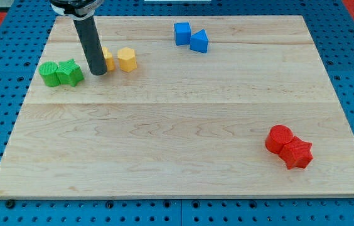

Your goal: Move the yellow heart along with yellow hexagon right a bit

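The yellow hexagon (127,59) lies near the view's top left on the wooden board. The yellow heart (108,59) is just left of it, mostly hidden behind my rod. My tip (98,73) rests on the board against the heart's left side, between the heart and the green blocks. The hexagon and heart sit close together with a small gap.
A green round block (49,74) and a green star-like block (70,72) touch each other left of my tip. A blue cube (182,33) and a blue triangular block (199,41) sit at the view's top. A red round block (280,138) and a red star (298,154) sit at the lower right.
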